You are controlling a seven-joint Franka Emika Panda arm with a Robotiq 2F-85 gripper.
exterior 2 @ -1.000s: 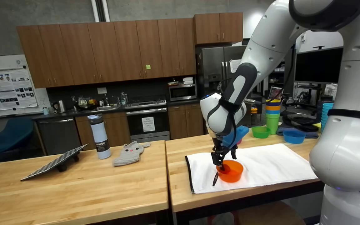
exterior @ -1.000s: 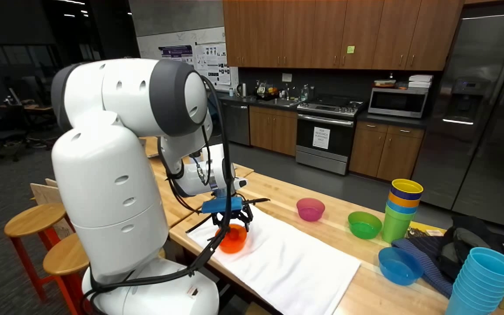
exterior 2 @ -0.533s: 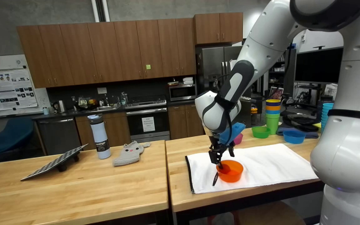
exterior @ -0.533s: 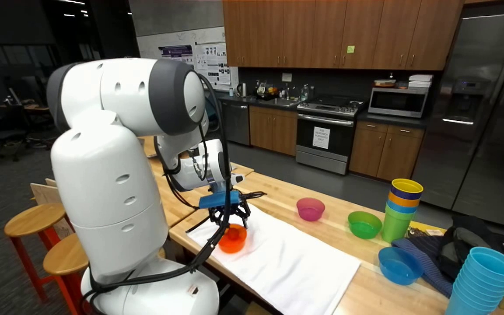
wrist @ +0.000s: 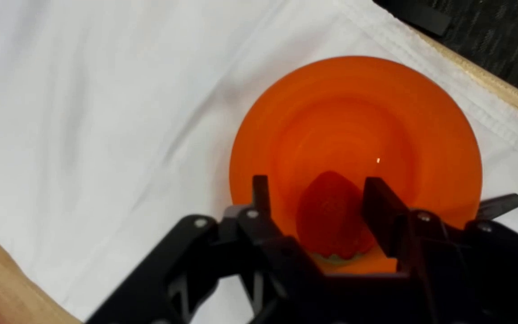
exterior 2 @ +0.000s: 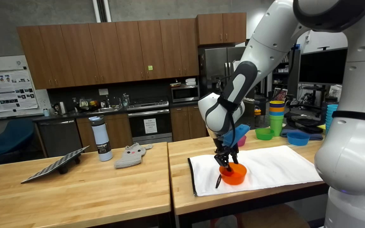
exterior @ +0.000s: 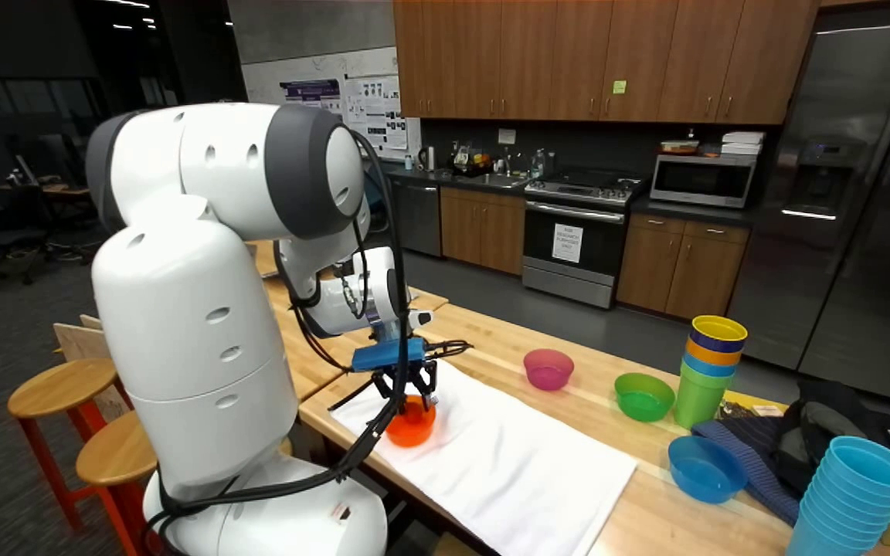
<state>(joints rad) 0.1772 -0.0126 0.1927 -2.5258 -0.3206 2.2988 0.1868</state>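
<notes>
A: Jaws?
B: Spread. Gripper [wrist: 317,198] shows a gap between its tips in the wrist view; nothing pinched.
A: And the strawberry [wrist: 328,216]?
B: In the orange bowl [wrist: 344,76]. Appears between the tips in that view, hard by the finger [wrist: 382,211] on the picture's right; a strip of bare bowl shows toward the opposite tip. Long axis runs across the line joining the tips, point away from the gripper's base, green end toward it.
A: Touching?
B: Can't tell, the finger hides that edge.
A: Further out?
B: White cloth [wrist: 106,112] under the bowl, black stick [wrist: 499,206] just beside it, part hidden. Pink bowl [exterior: 548,378], green bowl [exterior: 644,409], blue bowl [exterior: 706,480] off the cloth, on the table [exterior: 484,340].
A: Hard to make out?
B: Cable [exterior: 371,439] crosses the gripper in an exterior view. Tip depth inside the bowl unclear.
</notes>
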